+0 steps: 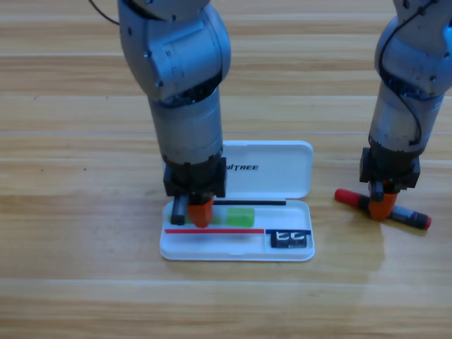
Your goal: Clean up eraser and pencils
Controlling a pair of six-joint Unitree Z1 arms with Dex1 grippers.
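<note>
Looking down from the high view: white case (240, 251) lies open near the table's (70, 212) middle, lid flat behind the tray. Eraser (290, 240) sits in the tray's right front corner, long axis left to right. Pale whitish-green pencil (236, 216) shows at the tray's rear part, long axis left to right, bright green end pointing right; its left portion is hidden under the left gripper (198, 210).

Left gripper points straight down over the tray's left part, orange jaw tip touching or just above the pencil's left part. Cannot tell whether the jaws are closed on it or apart; the gap is hidden.

Black marker (385, 207) lies on the bare table right of the case, well apart from it. Long axis runs left to right with a slight tilt, red cap at the left and slightly farther back, black body running to the right and nearer.

Right gripper (383, 206) points down onto the marker's middle, orange jaws straddling it; the grip itself cannot be made out.
</note>
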